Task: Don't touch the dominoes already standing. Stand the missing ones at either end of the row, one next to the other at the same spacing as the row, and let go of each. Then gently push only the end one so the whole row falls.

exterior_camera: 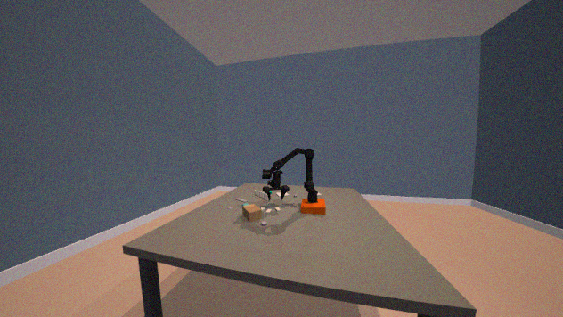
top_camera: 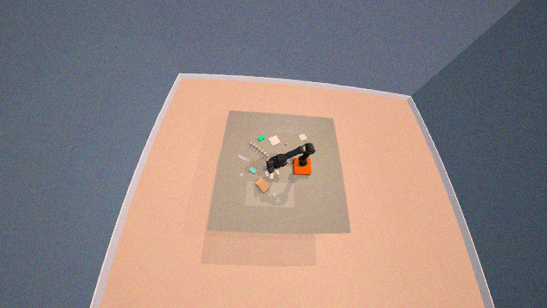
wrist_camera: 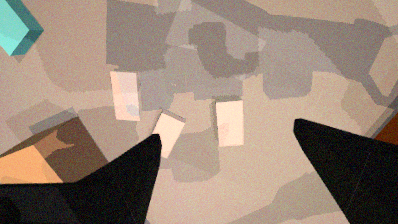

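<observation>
A row of several pale dominoes (top_camera: 259,150) (exterior_camera: 260,194) stands upright on the table; it is outside the wrist view. Three loose pale dominoes lie on the table below the gripper: a left domino (wrist_camera: 126,96) (top_camera: 267,173), a tilted middle domino (wrist_camera: 170,131) (top_camera: 272,176) and a right domino (wrist_camera: 231,123) (top_camera: 277,172). My gripper (wrist_camera: 227,132) (exterior_camera: 275,199) is open and empty, above these dominoes and pointing down. In the wrist view the right domino shows between the fingertips, and the left fingertip overlaps the middle domino's lower edge.
A brown box (top_camera: 262,185) (exterior_camera: 252,213) (wrist_camera: 82,150) stands beside the loose dominoes. A teal block (top_camera: 253,170) (wrist_camera: 12,30) lies near them. A pale strip (top_camera: 243,158), a green block (top_camera: 260,138) and a white square (top_camera: 274,140) lie around the row. The orange base (top_camera: 302,166) (exterior_camera: 313,207) is at right.
</observation>
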Controlling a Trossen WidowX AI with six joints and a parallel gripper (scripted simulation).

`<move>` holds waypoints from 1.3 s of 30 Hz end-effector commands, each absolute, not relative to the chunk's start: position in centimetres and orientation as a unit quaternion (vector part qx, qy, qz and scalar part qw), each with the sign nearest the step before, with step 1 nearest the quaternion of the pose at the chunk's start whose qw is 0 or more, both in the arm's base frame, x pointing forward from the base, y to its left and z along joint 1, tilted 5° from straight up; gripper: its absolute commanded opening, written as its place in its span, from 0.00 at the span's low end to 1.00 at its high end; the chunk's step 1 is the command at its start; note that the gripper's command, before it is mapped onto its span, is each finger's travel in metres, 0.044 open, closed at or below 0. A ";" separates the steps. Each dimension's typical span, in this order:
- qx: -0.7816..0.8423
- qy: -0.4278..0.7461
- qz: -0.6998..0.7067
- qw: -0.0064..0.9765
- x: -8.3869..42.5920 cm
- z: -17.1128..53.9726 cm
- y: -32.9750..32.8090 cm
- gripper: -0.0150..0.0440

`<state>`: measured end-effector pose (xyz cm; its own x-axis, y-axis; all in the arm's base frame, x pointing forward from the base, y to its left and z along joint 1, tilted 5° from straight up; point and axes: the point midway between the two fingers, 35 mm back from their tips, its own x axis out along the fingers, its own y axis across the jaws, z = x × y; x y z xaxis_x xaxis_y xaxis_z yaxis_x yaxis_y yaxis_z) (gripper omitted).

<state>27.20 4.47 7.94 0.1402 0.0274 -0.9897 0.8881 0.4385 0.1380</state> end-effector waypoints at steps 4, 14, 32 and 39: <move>0.405 0.571 -0.346 0.625 27.0 2.9 4.6 1.00; 0.405 0.571 -0.346 0.625 27.1 1.9 4.8 1.00; 0.405 0.571 -0.346 0.625 27.1 1.4 4.8 0.60; 0.405 0.571 -0.346 0.625 27.1 1.4 4.8 0.44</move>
<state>27.14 4.75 1.46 0.1103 0.0245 -0.9936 0.8924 0.4376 0.1099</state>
